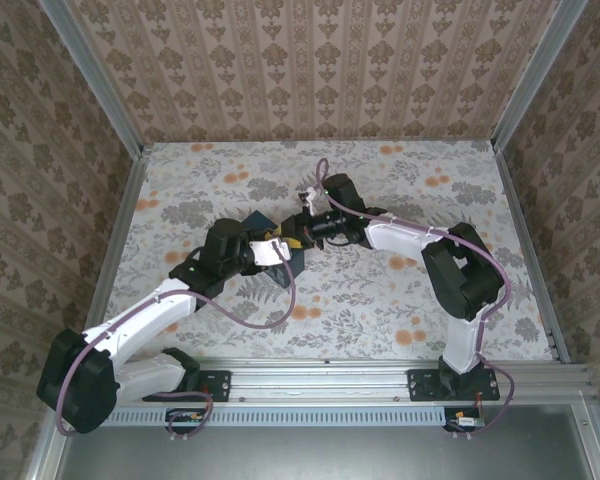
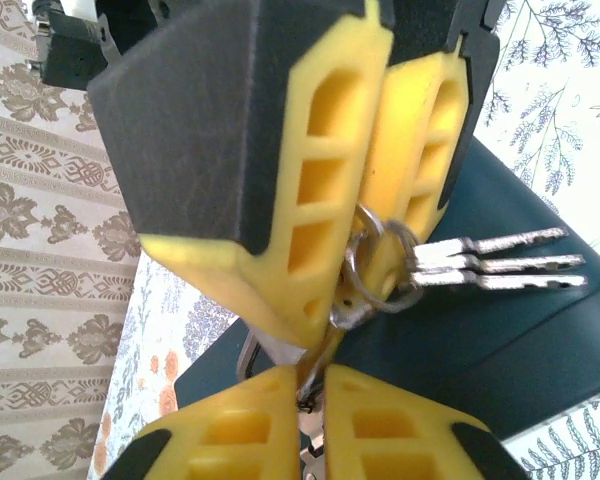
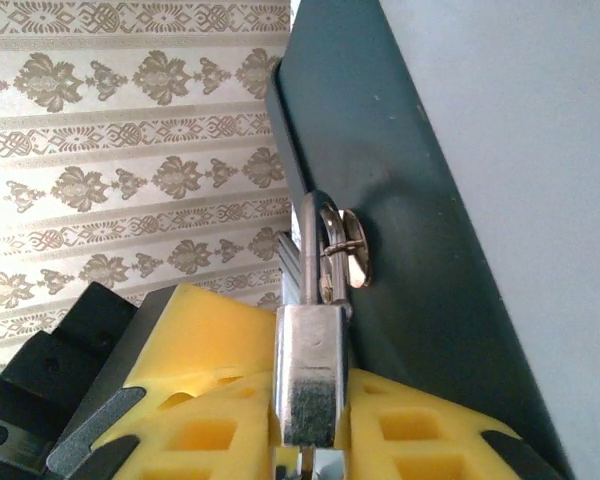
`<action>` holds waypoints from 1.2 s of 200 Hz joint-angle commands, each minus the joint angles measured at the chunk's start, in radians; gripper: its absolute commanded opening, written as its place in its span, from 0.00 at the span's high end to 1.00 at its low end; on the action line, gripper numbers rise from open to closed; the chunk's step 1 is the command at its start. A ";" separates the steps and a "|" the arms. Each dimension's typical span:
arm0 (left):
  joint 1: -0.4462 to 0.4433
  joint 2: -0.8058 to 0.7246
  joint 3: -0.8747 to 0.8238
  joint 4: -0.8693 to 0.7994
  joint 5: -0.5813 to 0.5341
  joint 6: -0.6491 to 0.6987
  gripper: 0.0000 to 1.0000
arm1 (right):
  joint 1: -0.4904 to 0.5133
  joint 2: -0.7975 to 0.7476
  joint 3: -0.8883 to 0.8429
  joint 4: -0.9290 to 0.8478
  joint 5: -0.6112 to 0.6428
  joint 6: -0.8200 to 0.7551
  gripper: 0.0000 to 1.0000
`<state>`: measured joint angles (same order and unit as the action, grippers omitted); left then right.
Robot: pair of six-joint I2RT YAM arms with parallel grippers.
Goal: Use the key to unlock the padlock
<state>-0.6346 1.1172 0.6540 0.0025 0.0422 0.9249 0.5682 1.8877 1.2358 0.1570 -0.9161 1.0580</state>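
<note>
Padlock (image 3: 308,350): silver body, hooked thru clasp ring (image 3: 352,250) on side of dark blue tin (image 3: 420,200), pinched by right tool (image 3: 310,400). Key (image 2: 332,318) runs down betw. fingers of left tool (image 2: 313,374), which are pressed together on it. Key ring (image 2: 380,285) w/ three spare keys (image 2: 500,262) hangs just beside, in front of tin. From top view we note both tools meeting tip to tip above mid tabletop (image 1: 380,300).

Both arms are extended inward, end effectors set tip to tip.
The left arm (image 1: 150,315) is stretched forward-right, the right arm (image 1: 412,240) bent at the elbow and angled left; the left end effector (image 2: 313,380) is pinched nearly shut, the right end effector (image 3: 310,360) clamped narrowly.
</note>
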 commanded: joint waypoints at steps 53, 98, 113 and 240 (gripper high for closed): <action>-0.001 0.012 -0.012 0.036 0.019 -0.033 0.98 | -0.005 0.000 0.085 -0.156 -0.085 -0.097 0.58; 0.029 0.001 -0.004 0.020 0.050 -0.050 1.00 | -0.040 -0.036 0.172 -0.500 -0.011 -0.388 0.55; 0.042 -0.005 0.002 0.003 0.070 -0.062 1.00 | -0.047 -0.042 0.189 -0.552 0.022 -0.440 0.55; 0.286 -0.086 0.072 -0.039 0.189 -0.419 0.67 | -0.025 -0.169 0.175 -0.545 0.255 -0.704 0.50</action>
<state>-0.3977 1.0397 0.6697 -0.0257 0.1658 0.6838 0.5327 1.8194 1.3903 -0.3241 -0.7799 0.5587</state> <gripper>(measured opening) 0.264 0.475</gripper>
